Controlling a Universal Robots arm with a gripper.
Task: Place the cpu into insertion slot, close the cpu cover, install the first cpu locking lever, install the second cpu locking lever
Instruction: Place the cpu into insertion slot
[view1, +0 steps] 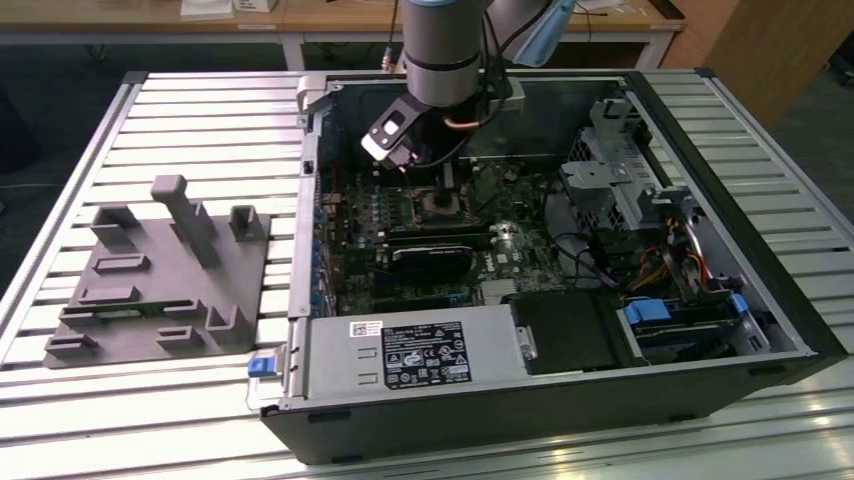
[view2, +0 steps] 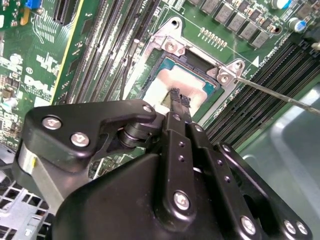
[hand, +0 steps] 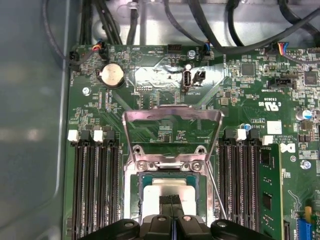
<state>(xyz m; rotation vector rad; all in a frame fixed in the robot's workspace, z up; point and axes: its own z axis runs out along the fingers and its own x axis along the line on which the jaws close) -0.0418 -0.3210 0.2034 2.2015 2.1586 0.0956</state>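
Note:
The cpu (hand: 159, 191) lies flat in the insertion slot (hand: 136, 196), its pale metal face (view2: 156, 86) up. My gripper (hand: 171, 200) is shut, fingertips together and resting on or just above the chip's face (view2: 179, 98). The cpu cover (hand: 172, 116) stands swung open behind the slot, a thin silver frame with a square window. A thin wire locking lever (view2: 280, 95) sticks out free beside the slot; it also shows in the first wrist view (hand: 216, 192). In the exterior view the gripper (view1: 442, 190) reaches down into the open computer case onto the slot (view1: 441, 207).
Long black memory slots (hand: 95, 185) flank the socket on both sides. A black graphics card (view1: 434, 250) lies just in front, then the power supply (view1: 427, 352). Drive cages and cables (view1: 654, 230) fill the exterior view's right. A grey fixture (view1: 160, 270) sits on the table's left.

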